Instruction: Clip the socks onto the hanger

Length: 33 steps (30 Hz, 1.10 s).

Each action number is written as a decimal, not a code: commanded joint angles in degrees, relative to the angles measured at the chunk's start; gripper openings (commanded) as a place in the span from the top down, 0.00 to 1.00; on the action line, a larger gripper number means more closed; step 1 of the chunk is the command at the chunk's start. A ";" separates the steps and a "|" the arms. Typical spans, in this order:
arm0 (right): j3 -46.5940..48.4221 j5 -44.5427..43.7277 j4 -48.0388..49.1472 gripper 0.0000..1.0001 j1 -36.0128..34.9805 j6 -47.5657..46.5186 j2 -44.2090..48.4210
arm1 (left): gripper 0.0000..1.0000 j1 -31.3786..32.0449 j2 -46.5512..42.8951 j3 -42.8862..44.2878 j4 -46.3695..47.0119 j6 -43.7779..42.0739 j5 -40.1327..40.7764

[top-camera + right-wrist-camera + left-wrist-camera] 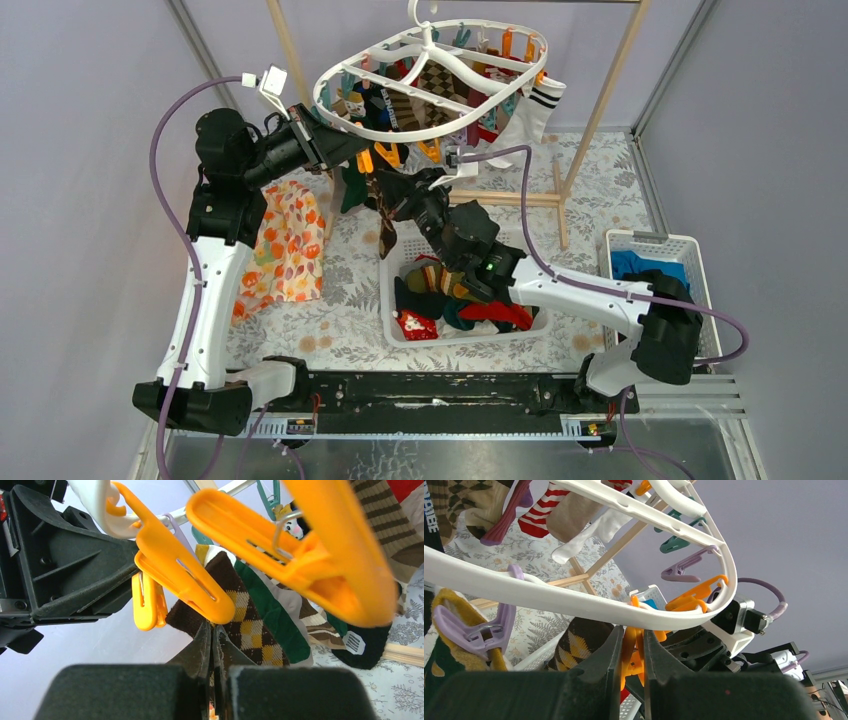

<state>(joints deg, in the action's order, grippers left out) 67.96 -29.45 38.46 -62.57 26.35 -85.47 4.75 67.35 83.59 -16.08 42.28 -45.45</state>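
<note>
Teamwork explains the layout, as I read it: one arm works a clip while the other feeds it a sock. On the left, the arm stands up from its base, bends at a high elbow and reaches rightward to the near-left rim of the hanger, a pose that lets it come at the clip from the side. The left gripper has its jaws only a narrow gap apart, pinched on an orange clip dangling under that rim, probably squeezing it so its mouth gapes. Just right of it, the brown argyle sock is lifted with its top edge beside the hanging orange clips, apparently to slip between a clip's lips. The right gripper is fully closed on that sock's edge, fingers pointing up at the rim. Its arm runs low and leftward from the right base, crosses above the white basket, then climbs toward the hanger. More loose socks lie in that basket, and others already hang from clips, among them a white striped sock at the far right.
</note>
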 commanded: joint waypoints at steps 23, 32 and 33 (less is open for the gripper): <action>2.76 -5.02 0.29 1.00 -3.78 -3.17 1.07 | 0.94 -0.38 -2.06 -0.55 2.45 -4.83 2.93; 4.24 -5.12 0.43 1.00 -4.40 -3.96 0.52 | 0.94 0.11 -1.83 -0.92 2.45 -4.93 3.15; 4.65 -4.86 0.33 1.00 -4.42 -3.99 0.26 | 0.94 0.20 -1.85 -0.94 2.38 -4.88 3.17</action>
<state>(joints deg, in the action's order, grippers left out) 69.52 -32.56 36.32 -66.26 23.53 -86.94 4.75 66.50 83.22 -16.03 38.63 -42.83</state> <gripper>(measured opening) 0.016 0.197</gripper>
